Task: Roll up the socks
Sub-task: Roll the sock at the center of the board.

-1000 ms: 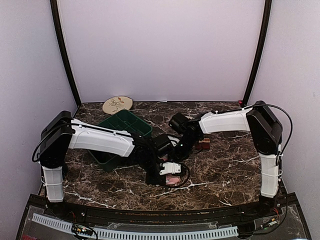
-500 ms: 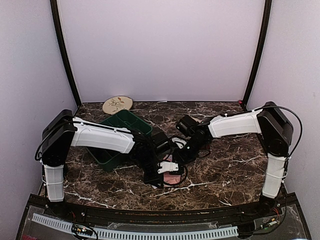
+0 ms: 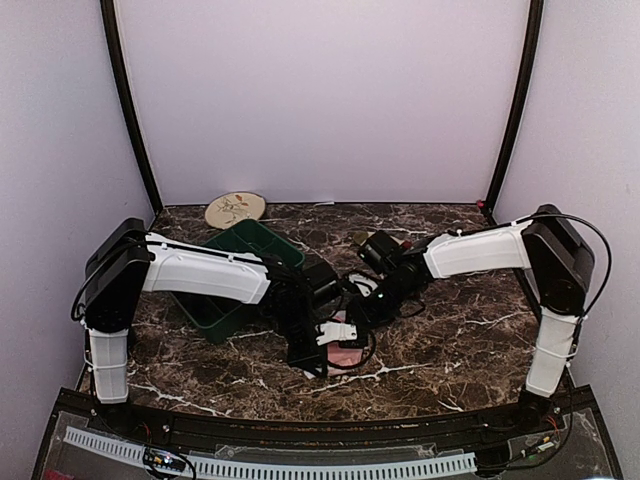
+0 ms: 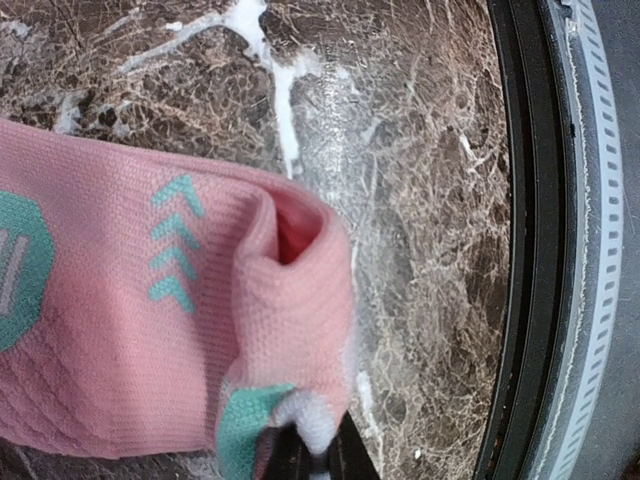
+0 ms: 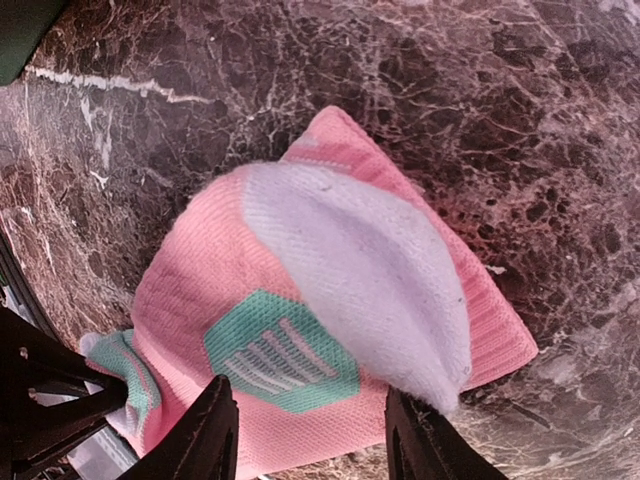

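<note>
Over on the left sits the green tray (image 3: 222,300), and the left arm stretches out low past it toward the middle of the marble surface (image 3: 450,340), its forearm close to level and its wrist bent down. The left hand (image 4: 312,458) is pressed together, and from its own camera it looks to be pinching a white-and-mint corner of the pink sock (image 4: 150,330). A fold of pink fabric stands up just beyond the fingertips, open like a little pocket.

Centre now: the pink sock lies bunched on the surface, near the front edge, right between the two wrists. In the right wrist view its long axis runs from that pinched corner at lower left up toward the ribbed end at the right, so it lies slantwise across the right hand's line of reach.

Across to the right: the right arm comes in from its side with the elbow high and the wrist tipped steeply down. The right hand (image 5: 307,388) is about half open, holding nothing, poised over the far part of the sock. The left hand has the hold, then, and the right is the free one. I'd judge any rolling must travel along that slanted axis, away from the pinched corner.
</note>
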You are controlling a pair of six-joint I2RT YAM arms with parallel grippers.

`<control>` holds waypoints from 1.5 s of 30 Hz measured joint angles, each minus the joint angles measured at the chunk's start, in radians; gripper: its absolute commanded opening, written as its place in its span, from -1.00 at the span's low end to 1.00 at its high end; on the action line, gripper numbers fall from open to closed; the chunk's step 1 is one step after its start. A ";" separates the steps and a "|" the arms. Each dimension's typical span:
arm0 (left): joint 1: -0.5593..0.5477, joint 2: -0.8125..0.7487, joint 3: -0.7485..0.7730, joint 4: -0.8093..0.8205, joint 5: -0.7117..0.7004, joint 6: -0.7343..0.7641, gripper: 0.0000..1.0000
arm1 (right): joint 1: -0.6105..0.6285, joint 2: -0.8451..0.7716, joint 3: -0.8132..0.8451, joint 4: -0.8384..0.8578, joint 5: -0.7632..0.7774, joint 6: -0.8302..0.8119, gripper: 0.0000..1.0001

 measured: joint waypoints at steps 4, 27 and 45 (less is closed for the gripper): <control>0.000 0.000 0.011 -0.015 -0.001 0.000 -0.97 | -0.005 -0.018 0.000 -0.008 0.008 0.002 0.14; -0.003 0.021 0.065 -0.105 0.005 -0.001 -0.95 | -0.021 -0.415 -0.331 0.040 0.156 0.078 0.23; 0.007 0.068 0.113 -0.132 0.067 -0.004 -0.93 | 0.412 -0.759 -0.636 0.243 0.560 0.135 0.18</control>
